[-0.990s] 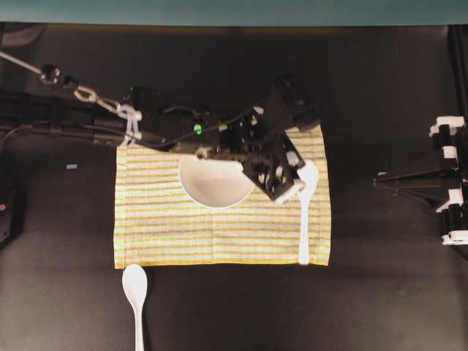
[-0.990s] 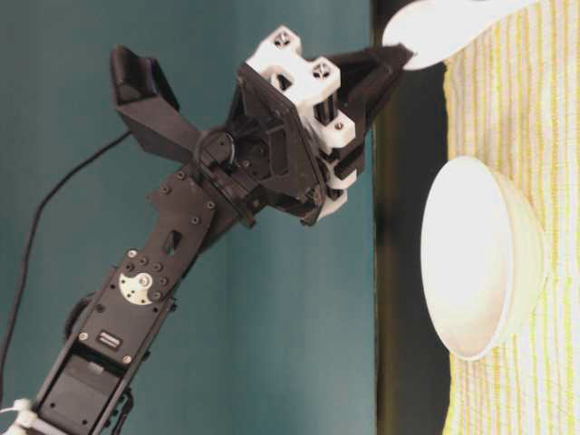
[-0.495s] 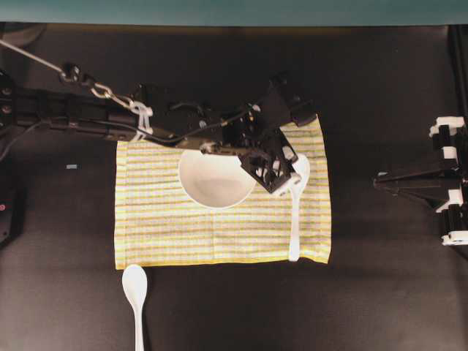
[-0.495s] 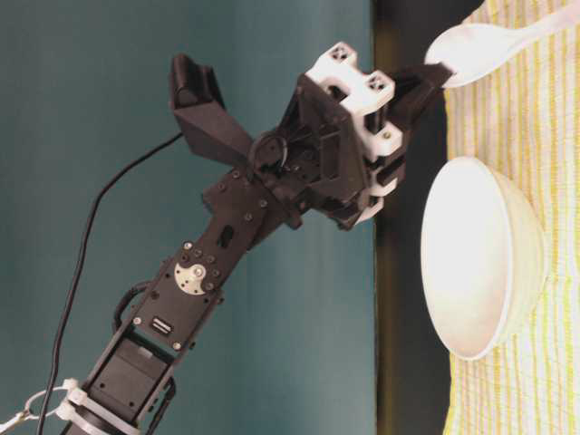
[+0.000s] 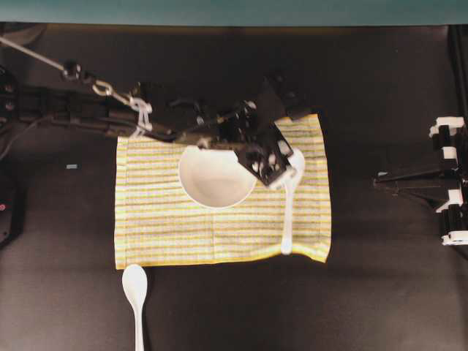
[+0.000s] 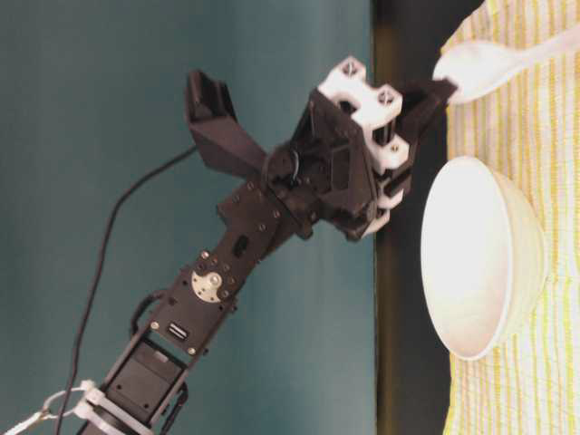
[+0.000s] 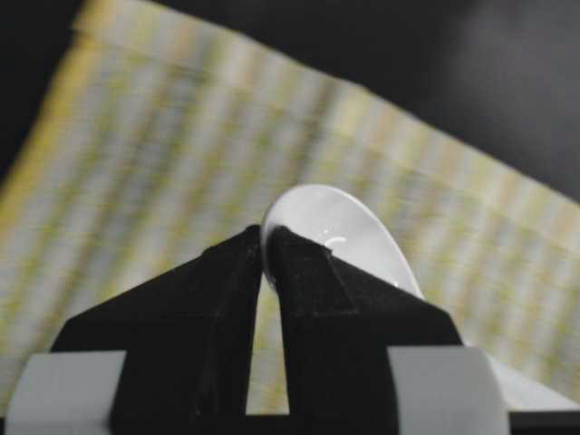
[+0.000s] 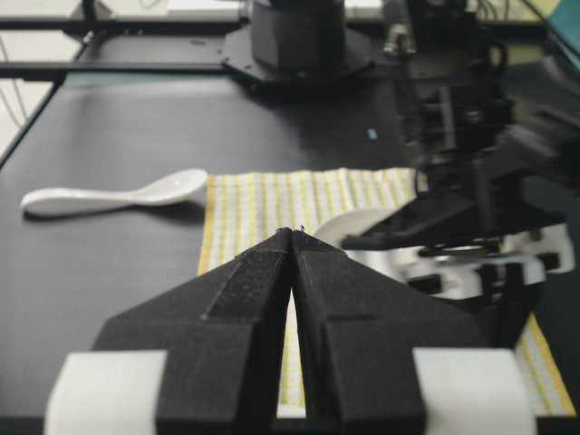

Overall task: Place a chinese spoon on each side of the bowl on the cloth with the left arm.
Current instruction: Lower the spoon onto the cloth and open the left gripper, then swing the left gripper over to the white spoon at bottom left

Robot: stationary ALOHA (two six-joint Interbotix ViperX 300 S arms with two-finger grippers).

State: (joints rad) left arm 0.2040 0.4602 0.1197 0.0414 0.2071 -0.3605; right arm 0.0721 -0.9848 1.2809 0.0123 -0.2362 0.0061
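Note:
My left gripper (image 5: 285,170) is shut on the rim of one chinese spoon (image 5: 289,208), just right of the white bowl (image 5: 212,179) on the striped cloth (image 5: 161,227). In the left wrist view the black fingertips (image 7: 269,240) pinch the spoon's (image 7: 349,227) oval end above the blurred cloth (image 7: 136,154). From table level, the spoon (image 6: 485,65) hangs beside the bowl (image 6: 480,258), its handle sloping toward the cloth (image 6: 544,145). The other chinese spoon (image 5: 135,289) lies on the black table off the cloth's front left corner. My right gripper (image 5: 380,181) is shut and holds nothing.
The right wrist view looks past the shut right gripper (image 8: 294,233) to the cloth (image 8: 263,204), the loose spoon (image 8: 118,195) and the left arm (image 8: 462,136) over the bowl (image 8: 362,222). Black tabletop (image 5: 380,292) surrounds the cloth.
The left gripper has carried the spoon leftward, closer to the bowl's right side, and lower over the cloth. The spoon's handle end has shifted left with it. The right arm has not moved.

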